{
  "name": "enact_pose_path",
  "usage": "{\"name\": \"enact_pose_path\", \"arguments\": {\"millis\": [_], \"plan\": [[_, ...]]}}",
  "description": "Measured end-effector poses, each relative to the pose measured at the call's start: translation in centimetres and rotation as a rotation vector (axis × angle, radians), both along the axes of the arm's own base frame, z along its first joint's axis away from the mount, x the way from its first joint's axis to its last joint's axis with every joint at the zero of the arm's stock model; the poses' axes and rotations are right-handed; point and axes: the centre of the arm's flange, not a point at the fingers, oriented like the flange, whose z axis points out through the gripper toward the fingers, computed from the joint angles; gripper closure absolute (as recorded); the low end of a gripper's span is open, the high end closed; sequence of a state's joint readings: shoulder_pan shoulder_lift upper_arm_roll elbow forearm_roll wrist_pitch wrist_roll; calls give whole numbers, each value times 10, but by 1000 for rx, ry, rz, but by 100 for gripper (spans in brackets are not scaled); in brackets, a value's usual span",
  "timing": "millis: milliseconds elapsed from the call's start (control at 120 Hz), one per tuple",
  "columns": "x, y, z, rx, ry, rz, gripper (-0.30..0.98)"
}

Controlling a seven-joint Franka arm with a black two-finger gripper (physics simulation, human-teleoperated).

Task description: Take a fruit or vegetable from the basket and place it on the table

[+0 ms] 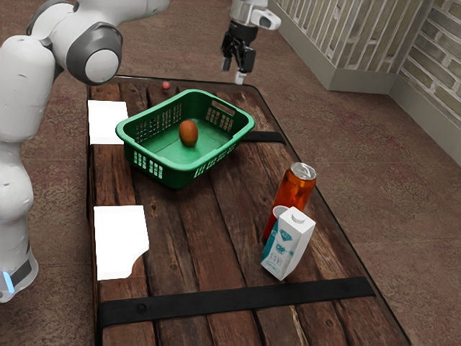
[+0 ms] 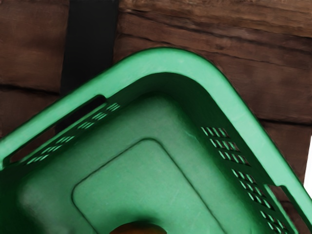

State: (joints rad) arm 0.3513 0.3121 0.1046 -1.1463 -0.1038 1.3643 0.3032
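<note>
The claw [image 1: 233, 71] stands wide, with nothing held between its fingers. The task's fruit [image 1: 189, 132] – orange-brown, egg-shaped – sits inside the green basket [image 1: 178, 171], well apart from the claw in the exterior view. The basket rests on the wooden tabletop [image 1: 205, 245]. Toward the exterior view's right stand a can [image 1: 294, 186], a red cup [image 1: 271, 222] and a carton [image 1: 288, 245] – all near one another, outside the basket.
</note>
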Motion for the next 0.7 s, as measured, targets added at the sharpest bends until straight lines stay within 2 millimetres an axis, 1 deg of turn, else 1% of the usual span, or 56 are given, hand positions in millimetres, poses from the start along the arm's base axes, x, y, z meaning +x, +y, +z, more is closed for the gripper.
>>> {"name": "enact_pose_path", "arguments": {"millis": [117,175,283,300,308,342,367,408,458,483,550,642,667,700], "plan": [[2,3,2,5,-33,-24,0],[4,2,5,8,-48,-39,0],[3,-1,18,22,-77,-65,0],[4,-3,25,34,-90,-72,0],[3,-5,33,43,-102,-76,0],[-1,-16,66,82,-159,-96,0],[-3,-23,83,102,-187,-111,0],[-5,-34,99,118,-216,-155,0],[-3,-63,113,112,-246,-290,0],[-2,-76,117,110,-255,-360,0],[-3,-99,125,111,-271,-544,0],[-3,-133,125,85,-255,-821,0],[-1,-148,124,81,-246,-902,0],[2,-174,123,79,-236,-1015,0]]}}
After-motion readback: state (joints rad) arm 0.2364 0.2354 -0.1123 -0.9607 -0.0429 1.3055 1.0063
